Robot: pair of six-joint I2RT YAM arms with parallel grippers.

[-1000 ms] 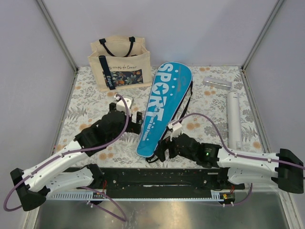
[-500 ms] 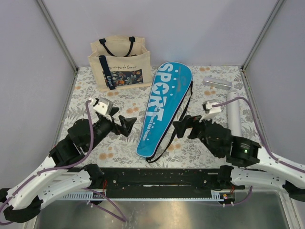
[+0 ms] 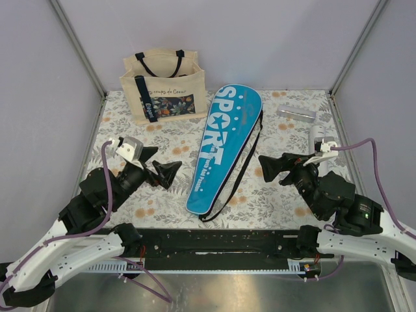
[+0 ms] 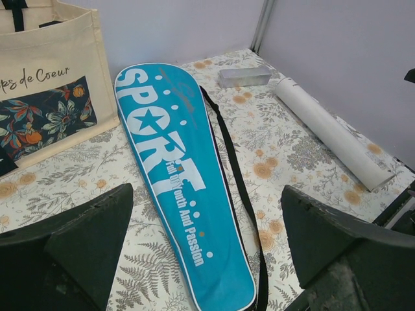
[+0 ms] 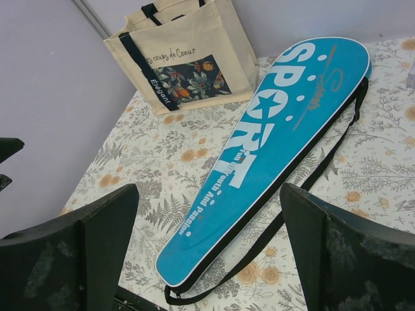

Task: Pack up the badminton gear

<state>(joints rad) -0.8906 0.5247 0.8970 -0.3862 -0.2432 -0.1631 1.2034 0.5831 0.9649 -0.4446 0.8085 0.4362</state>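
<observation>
The blue case (image 3: 224, 146), smooth fabric in a racket shape with a thin black strap (image 3: 244, 153), lies flat in the middle of the table (image 3: 260, 201), likely so either arm can reach it. The left gripper (image 3: 166, 162) and right gripper (image 3: 263, 167) flank it, fingers spread wide and empty. The stiff white tube (image 4: 334, 133) lies near the right edge; no rackets show.

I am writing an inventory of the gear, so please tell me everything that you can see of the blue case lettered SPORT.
The blue racket case is a flat, racket-shaped cover, bright blue with a thin white edge, seemingly of smooth synthetic fabric. Large white letters read SPORT on its wide head, and smaller white print runs toward the narrow end. A black strap lies loose along its right edge in the top view. It lies flat on the flowered table, wide end far. Only the table touches it. Its contents cannot be seen.
</observation>
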